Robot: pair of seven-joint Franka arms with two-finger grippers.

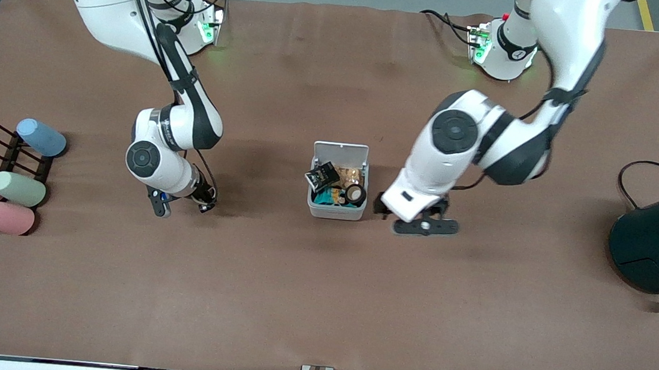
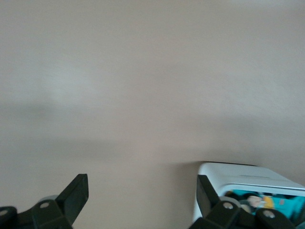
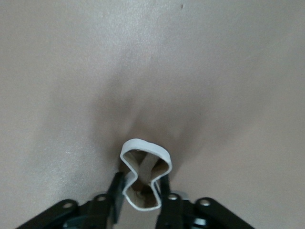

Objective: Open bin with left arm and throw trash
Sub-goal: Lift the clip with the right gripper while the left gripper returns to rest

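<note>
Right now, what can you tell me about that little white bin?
The bin is a small white box with rounded corners, plastic by its look, standing mid-table between the two arms. Its flat hinged lid is open. Inside lie a black wrapper, a black ring and other scraps. No gripper touches it.

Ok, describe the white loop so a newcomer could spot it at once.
Start at the open bin in the middle of the table, then go to the right claw, low over the mat toward the right arm's end. Pinched in it is the loop: a thin white band squeezed into an hourglass shape, the only trash outside the bin.
</note>
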